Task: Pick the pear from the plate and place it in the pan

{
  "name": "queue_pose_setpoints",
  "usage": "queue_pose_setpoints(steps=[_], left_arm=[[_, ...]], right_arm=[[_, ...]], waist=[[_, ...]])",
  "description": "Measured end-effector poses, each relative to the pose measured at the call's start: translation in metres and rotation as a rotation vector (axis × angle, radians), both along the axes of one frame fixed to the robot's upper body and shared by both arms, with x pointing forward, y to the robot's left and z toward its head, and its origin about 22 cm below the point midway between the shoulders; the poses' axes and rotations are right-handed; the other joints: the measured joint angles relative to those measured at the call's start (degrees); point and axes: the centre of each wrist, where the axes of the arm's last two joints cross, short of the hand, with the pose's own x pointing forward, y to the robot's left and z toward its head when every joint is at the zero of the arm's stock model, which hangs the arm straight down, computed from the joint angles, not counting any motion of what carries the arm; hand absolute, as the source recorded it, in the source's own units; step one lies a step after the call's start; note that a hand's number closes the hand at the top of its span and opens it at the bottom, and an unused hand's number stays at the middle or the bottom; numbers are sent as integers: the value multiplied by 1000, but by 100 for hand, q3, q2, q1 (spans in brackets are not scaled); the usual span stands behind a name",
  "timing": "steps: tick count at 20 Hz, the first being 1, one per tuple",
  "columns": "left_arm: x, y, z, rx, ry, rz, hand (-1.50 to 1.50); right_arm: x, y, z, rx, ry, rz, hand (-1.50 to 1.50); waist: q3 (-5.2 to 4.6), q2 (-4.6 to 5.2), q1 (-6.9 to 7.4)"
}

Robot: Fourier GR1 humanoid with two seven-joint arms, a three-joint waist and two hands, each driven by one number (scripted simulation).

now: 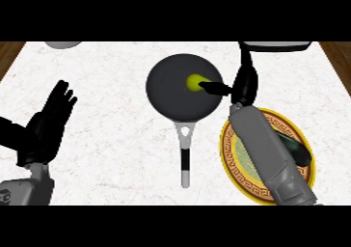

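A yellow-green pear (196, 82) lies inside the dark grey pan (171, 99), right of the pan's middle. My right hand (244, 82) hovers over the pan's right rim, fingers straight and pointing away, thumb tip touching the pear's right side. Nothing is curled round the pear. The right forearm crosses the gold-rimmed plate (239, 171) at the lower right and hides much of it; no pear shows on the plate. At the left, well away from the pan, my left hand (43, 128) rests open with its fingers up.
The pan's grey and black handle (184, 154) points toward me, between the left hand and the plate. A grey round object (62, 45) sits at the far left edge, and a dark-rimmed item (278, 47) at the far right. Wooden borders flank the white counter.
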Motion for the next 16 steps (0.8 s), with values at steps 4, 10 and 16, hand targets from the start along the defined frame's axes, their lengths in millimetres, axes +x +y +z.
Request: queue_pose_setpoints(steps=[4, 10, 16], left_arm=[[-2, 2, 1, 4, 5, 15, 0], [-1, 7, 2, 8, 0, 26, 0], [5, 1, 6, 0, -4, 2, 0]], right_arm=[[-27, -23, -12, 111, -66, 62, -150], [-85, -65, -19, 190, -118, 153, -150], [-142, -85, -14, 180, -138, 150, -150]], waist=[[-1, -34, -101], [-8, -36, -120], [-10, -3, -22]])
